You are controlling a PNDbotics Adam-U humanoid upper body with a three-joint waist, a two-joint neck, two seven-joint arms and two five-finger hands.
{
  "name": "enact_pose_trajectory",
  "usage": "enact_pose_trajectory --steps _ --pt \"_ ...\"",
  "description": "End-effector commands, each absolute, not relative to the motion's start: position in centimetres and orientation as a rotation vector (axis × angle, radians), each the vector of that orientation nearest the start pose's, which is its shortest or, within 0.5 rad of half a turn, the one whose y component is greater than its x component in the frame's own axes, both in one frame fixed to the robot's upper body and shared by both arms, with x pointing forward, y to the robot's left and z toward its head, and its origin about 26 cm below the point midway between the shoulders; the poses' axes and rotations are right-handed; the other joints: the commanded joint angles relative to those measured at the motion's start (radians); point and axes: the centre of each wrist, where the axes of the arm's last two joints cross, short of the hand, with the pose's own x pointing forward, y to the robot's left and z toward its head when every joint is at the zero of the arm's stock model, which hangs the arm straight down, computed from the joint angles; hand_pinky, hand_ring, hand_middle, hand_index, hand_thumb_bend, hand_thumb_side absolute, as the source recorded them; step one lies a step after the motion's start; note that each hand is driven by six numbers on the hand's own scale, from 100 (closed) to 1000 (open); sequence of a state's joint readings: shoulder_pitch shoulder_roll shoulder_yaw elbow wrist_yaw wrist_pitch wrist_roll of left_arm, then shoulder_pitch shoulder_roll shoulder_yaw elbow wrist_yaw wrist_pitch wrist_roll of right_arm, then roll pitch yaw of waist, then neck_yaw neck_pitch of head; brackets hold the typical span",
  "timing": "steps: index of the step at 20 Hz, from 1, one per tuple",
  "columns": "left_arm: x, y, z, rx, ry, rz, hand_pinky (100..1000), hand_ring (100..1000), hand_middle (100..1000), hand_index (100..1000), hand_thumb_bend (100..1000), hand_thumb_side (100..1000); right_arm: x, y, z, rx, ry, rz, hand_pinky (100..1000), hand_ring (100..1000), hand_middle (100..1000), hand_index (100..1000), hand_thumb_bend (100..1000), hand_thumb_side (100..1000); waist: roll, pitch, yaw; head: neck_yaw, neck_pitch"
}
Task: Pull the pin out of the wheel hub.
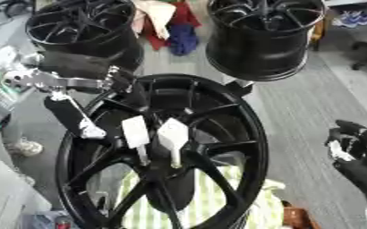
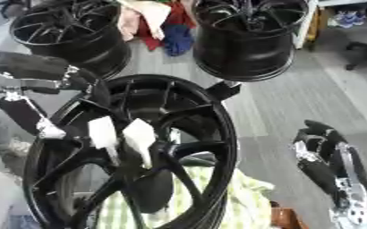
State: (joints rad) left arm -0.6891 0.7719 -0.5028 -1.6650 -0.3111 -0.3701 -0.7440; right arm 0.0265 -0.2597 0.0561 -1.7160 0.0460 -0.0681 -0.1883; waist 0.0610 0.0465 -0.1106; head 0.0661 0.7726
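Observation:
A black spoked wheel hub (image 1: 245, 134) stands tilted in the middle. Two pins with thick, block-shaped white heads stick into it near the centre, side by side: the left pin (image 1: 136, 132) and the right pin (image 1: 172, 134), each with a thin metal shaft running down into the hub. My left hand (image 1: 70, 114) comes in from the upper left over the rim. One straight black finger lies along a spoke, its silver tip just left of the left pin and not round it. My right hand (image 2: 324, 159) hangs open at the right edge, away from the hub.
Two more black wheels stand behind, one at the back left (image 1: 81, 29) and one at the back right (image 1: 265, 38). Red and blue cloths (image 1: 177, 33) lie between them. A green-and-white striped cloth (image 1: 218, 208) shows under the hub.

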Motion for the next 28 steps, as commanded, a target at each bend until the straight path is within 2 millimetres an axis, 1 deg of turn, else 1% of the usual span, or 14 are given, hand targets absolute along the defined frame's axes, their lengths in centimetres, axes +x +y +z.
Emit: enact_pose_trajectory --steps 1,9,10,13,17,19,20,21,22,23,24,25,26,28 --pt "36.7 23.7 22.3 -0.226 1.64 2.983 658 717 783 854 310 291 27.1 -28.8 3.8 -0.316 -1.787 0.154 684 585 650 787 100 278 -0.001 -0.007 -0.001 0.004 -0.003" --pt "37.0 23.3 20.4 -0.195 1.557 3.017 598 669 747 835 300 296 27.2 -28.7 3.8 -0.315 -1.788 0.156 684 584 649 786 100 278 0.0 -0.006 -0.003 0.006 -0.003" --pt "37.0 23.3 20.2 -0.187 1.551 3.019 578 648 734 829 295 297 27.2 -28.7 3.8 -0.315 -1.788 0.156 684 584 649 786 100 278 -0.001 -0.006 -0.003 0.007 -0.003" --pt "36.9 23.0 19.5 -0.163 1.527 3.026 555 623 717 826 290 294 27.2 -28.7 3.8 -0.314 -1.789 0.156 684 584 649 786 100 278 -0.001 -0.006 -0.004 0.007 -0.003" --pt "36.9 22.8 18.6 -0.136 1.496 3.034 513 581 681 810 255 272 27.2 -28.7 3.8 -0.314 -1.789 0.156 684 584 649 786 100 278 0.0 -0.006 -0.004 0.007 -0.003" --pt "36.8 22.7 18.3 -0.124 1.482 3.034 482 549 635 794 213 250 27.2 -28.7 3.8 -0.313 -1.79 0.157 684 584 649 786 100 278 -0.001 -0.007 -0.004 0.008 -0.003" --pt "36.9 22.6 18.1 -0.117 1.477 3.032 448 517 603 783 179 230 27.2 -28.7 3.8 -0.313 -1.79 0.157 684 584 649 786 100 278 -0.001 -0.007 -0.004 0.008 -0.003" --pt "36.9 22.6 18.0 -0.112 1.474 3.03 433 504 590 776 157 219 27.2 -28.7 3.8 -0.313 -1.789 0.156 684 584 649 786 100 278 -0.001 -0.007 -0.004 0.009 -0.003" --pt "36.9 22.6 17.9 -0.107 1.473 3.029 395 469 556 756 100 192 27.2 -28.7 3.8 -0.314 -1.789 0.156 684 584 649 786 100 278 -0.001 -0.007 -0.004 0.009 -0.003" --pt "36.9 22.6 17.8 -0.102 1.473 3.029 374 451 541 745 100 180 27.2 -28.7 3.8 -0.314 -1.79 0.156 684 584 649 786 100 278 -0.001 -0.007 -0.004 0.009 -0.003" --pt "36.9 22.6 17.8 -0.098 1.475 3.029 330 409 510 718 100 172 27.2 -28.7 3.8 -0.314 -1.789 0.156 684 584 649 786 100 280 -0.001 -0.007 -0.004 0.01 -0.003" --pt "36.9 22.6 17.8 -0.095 1.481 3.028 313 395 498 709 100 154 27.2 -28.7 3.8 -0.314 -1.789 0.156 684 584 649 786 100 279 -0.001 -0.007 -0.004 0.01 -0.003" --pt "36.9 22.6 17.9 -0.092 1.49 3.026 275 361 470 687 100 152 27.2 -28.7 3.8 -0.314 -1.789 0.156 684 584 649 786 100 279 -0.001 -0.007 -0.004 0.01 -0.003" --pt "36.8 22.8 18.6 -0.097 1.52 3.013 254 341 456 675 100 168 27.2 -28.7 3.8 -0.315 -1.788 0.155 684 584 649 786 100 279 -0.001 -0.008 -0.003 0.009 -0.003"
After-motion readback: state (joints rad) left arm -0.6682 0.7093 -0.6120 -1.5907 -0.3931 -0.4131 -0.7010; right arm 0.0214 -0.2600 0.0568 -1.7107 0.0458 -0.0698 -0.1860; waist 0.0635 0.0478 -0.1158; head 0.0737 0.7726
